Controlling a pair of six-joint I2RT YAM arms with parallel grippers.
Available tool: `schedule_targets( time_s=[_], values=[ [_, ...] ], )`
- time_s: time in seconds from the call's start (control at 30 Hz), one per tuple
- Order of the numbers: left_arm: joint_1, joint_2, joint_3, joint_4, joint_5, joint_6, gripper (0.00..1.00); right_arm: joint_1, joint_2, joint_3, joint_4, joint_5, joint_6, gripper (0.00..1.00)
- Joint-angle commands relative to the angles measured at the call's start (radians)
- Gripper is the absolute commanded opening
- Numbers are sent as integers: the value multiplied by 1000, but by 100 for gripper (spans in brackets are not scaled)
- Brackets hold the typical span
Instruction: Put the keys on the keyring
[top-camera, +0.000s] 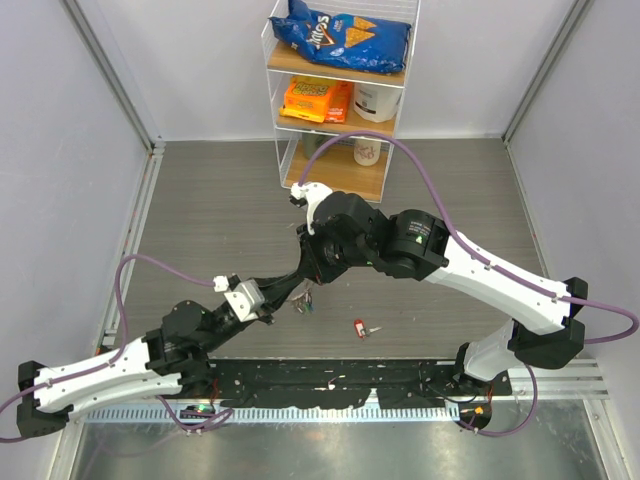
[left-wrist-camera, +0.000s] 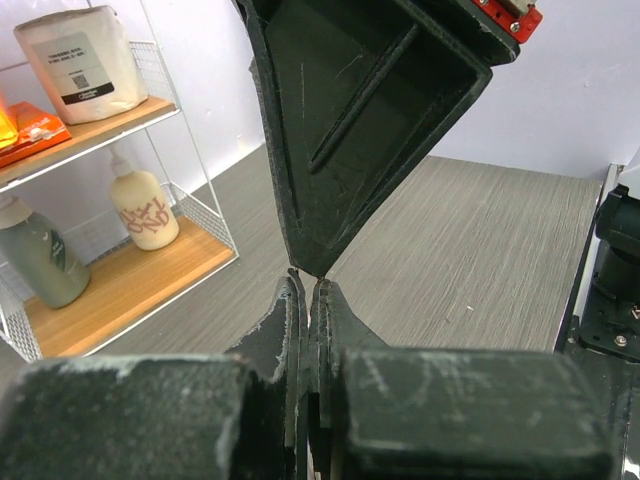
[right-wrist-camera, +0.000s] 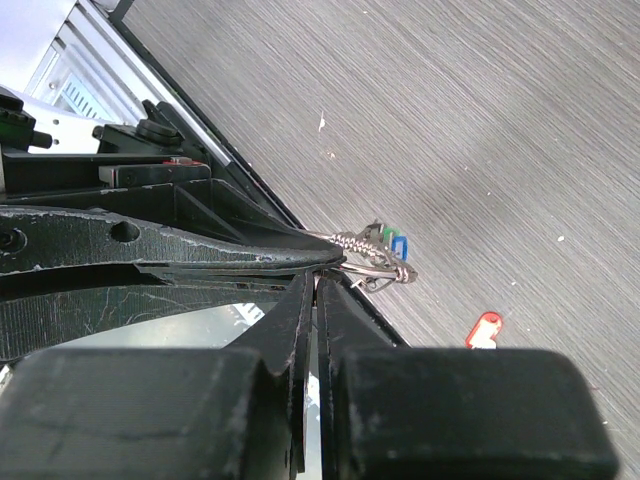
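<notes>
The keyring (right-wrist-camera: 378, 266), a thin silver wire ring, hangs above the table with a green key (right-wrist-camera: 384, 236) and a blue key (right-wrist-camera: 400, 246) on it. The top view shows this bunch as small dangling keys (top-camera: 305, 301). My right gripper (right-wrist-camera: 318, 282) is shut on the ring's near side. My left gripper (right-wrist-camera: 335, 256) comes in from the left, shut, its tips at the right gripper's tips. In the left wrist view the left gripper (left-wrist-camera: 306, 284) is shut tip to tip against the right finger (left-wrist-camera: 350, 130); the ring is hidden there. A red key (top-camera: 362, 327) (right-wrist-camera: 483, 329) lies flat on the table.
A wire shelf (top-camera: 340, 100) with snack bags and bottles stands at the back centre, also in the left wrist view as the shelf (left-wrist-camera: 120, 285). A black rail (top-camera: 330, 385) runs along the near edge. Grey walls close in both sides.
</notes>
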Motion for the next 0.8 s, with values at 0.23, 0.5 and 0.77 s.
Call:
schedule_targets(
  time_s=[0.23, 0.5, 0.77],
  values=[
    [-1, 21, 20, 16, -19, -12, 13, 4, -49, 32, 73, -1, 10, 6],
    [-3, 9, 10, 16, -28, -15, 20, 4, -49, 32, 71, 1, 8, 6],
    [-1, 3, 0, 20, -31, -19, 24, 4, -49, 31, 71, 2, 10, 6]
  ],
)
